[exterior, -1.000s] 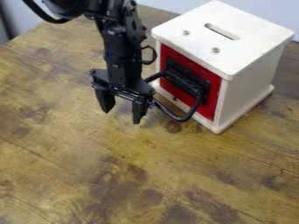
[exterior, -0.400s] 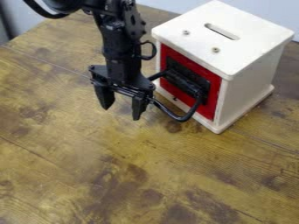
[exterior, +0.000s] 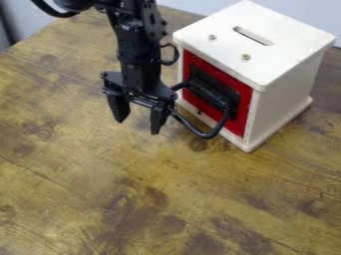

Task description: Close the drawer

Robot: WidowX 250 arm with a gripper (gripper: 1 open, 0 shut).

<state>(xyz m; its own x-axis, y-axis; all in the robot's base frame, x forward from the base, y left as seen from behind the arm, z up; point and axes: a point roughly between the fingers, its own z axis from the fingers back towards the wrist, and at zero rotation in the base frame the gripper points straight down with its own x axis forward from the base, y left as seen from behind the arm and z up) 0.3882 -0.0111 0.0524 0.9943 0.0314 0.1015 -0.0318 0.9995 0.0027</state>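
The drawer [exterior: 210, 95] has a red front with a black panel and sits in a cream wooden cube [exterior: 253, 70] at the upper right. Its black loop handle [exterior: 200, 125] sticks out toward the lower left over the table. My gripper [exterior: 138, 116] hangs from the black arm just left of the handle, fingers pointing down and spread apart, holding nothing. The right fingertip [exterior: 156, 124] is close beside the handle; I cannot tell whether it touches it.
A worn wooden table [exterior: 120, 199] fills the view. The cube's top has a slot [exterior: 250, 36] and two small screws. A dark edge shows at the far upper left corner.
The gripper has shifted very slightly left and up; the drawer and handle look unchanged.
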